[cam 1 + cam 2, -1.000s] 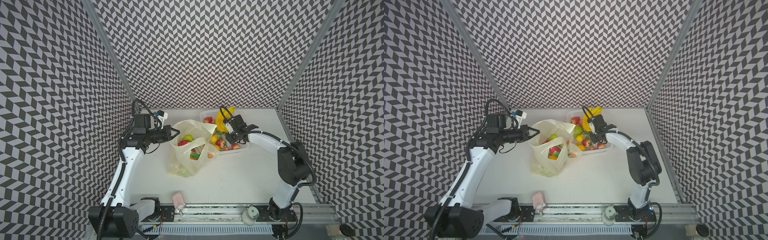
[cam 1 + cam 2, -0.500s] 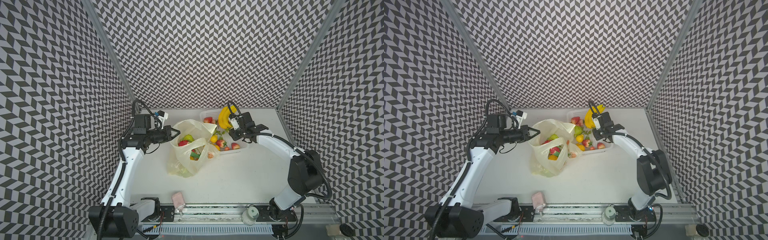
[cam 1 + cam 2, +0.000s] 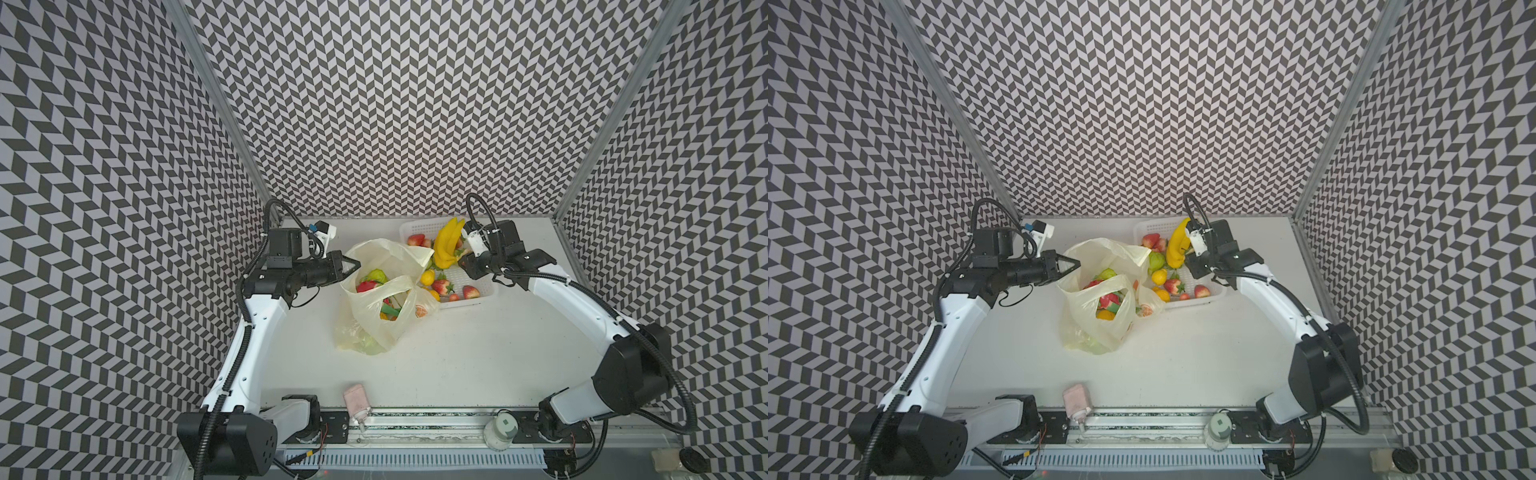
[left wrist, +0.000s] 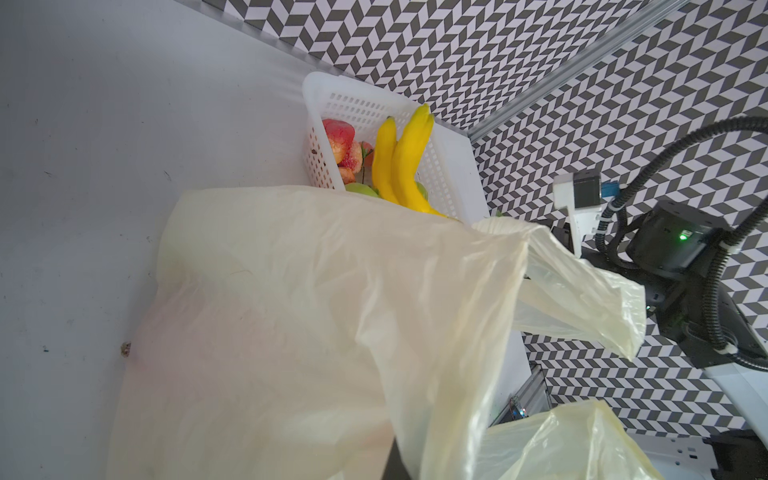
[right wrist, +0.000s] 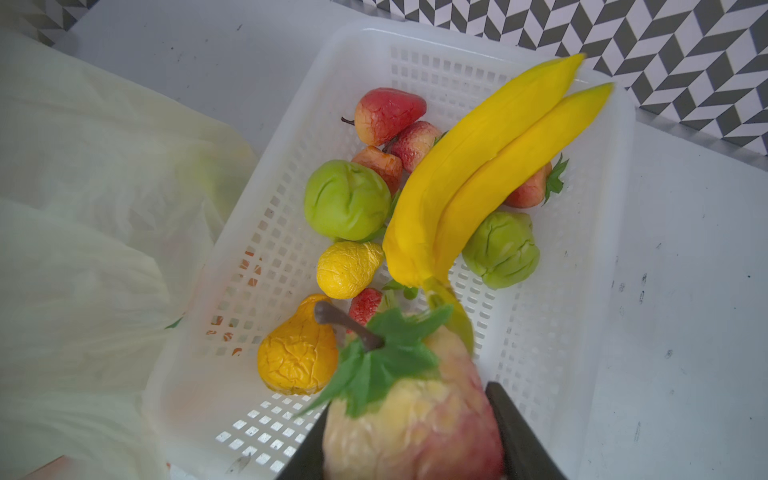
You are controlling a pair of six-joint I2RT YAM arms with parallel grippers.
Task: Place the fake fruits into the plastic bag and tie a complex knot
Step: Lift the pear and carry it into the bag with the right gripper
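The pale-yellow plastic bag [image 3: 374, 320] [image 3: 1096, 320] stands open mid-table with red, green and orange fake fruits [image 3: 370, 284] inside. My left gripper [image 3: 353, 262] [image 3: 1074, 262] is shut on the bag's rim on the left; in the left wrist view the bag [image 4: 311, 311] covers all but one dark finger [image 4: 394, 461]. My right gripper [image 5: 411, 432] [image 3: 463, 261] is shut on a pink-yellow peach [image 5: 411, 415] with green leaves, above the white basket [image 5: 582, 332] [image 3: 478, 297]. Yellow bananas [image 5: 478, 174] [image 3: 446, 245] lean beside it, among green, red and yellow fruits.
The basket [image 3: 1208, 299] sits against the bag's right side, near the back wall. A small pink object [image 3: 355, 397] lies at the table's front edge, and a white round part [image 3: 503, 424] sits on the front rail. Patterned walls close in three sides.
The right arm has swung outward, its elbow now farther right and nearer the front, and its gripper has risen over the basket. The bananas tilted a little. The left arm stayed still.
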